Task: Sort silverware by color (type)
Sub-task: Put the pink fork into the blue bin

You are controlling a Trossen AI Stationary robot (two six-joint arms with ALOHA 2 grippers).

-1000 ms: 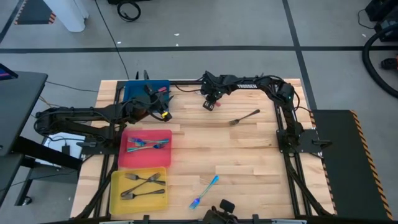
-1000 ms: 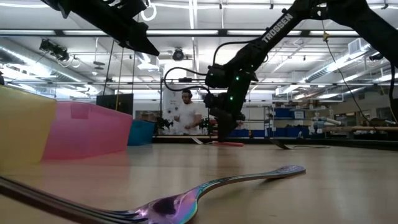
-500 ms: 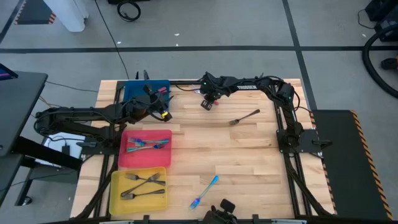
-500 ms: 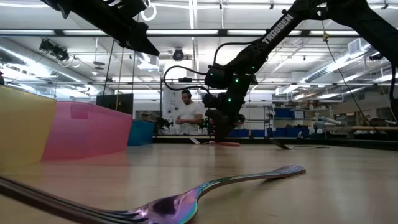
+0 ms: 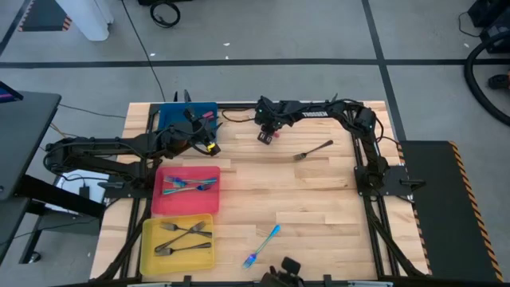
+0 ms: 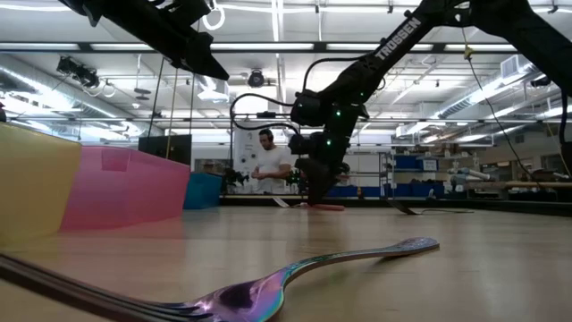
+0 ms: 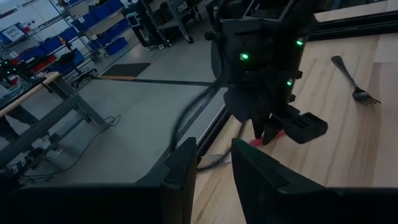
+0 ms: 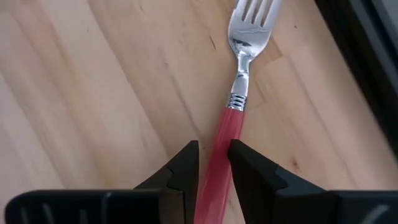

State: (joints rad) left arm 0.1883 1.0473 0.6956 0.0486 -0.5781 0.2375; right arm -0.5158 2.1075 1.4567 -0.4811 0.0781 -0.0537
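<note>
Right wrist view: jaws astride red-handled fork (image 8: 225, 134).

grey floor (image 5: 263, 32) all round, crossed by dark tape lines (image 5: 239, 62), with a coiled black cable (image 5: 165, 13) lying at the far side. long ceiling strip lights (image 6: 277, 45) run overhead among pipes and ducts. blue storage bins (image 6: 413, 163) fill shelves at the back (a person (image 6: 267, 165) stands there by a bench). a black mat (image 7: 124, 69) lies on the floor beside a grey workbench (image 7: 37, 87).
</note>
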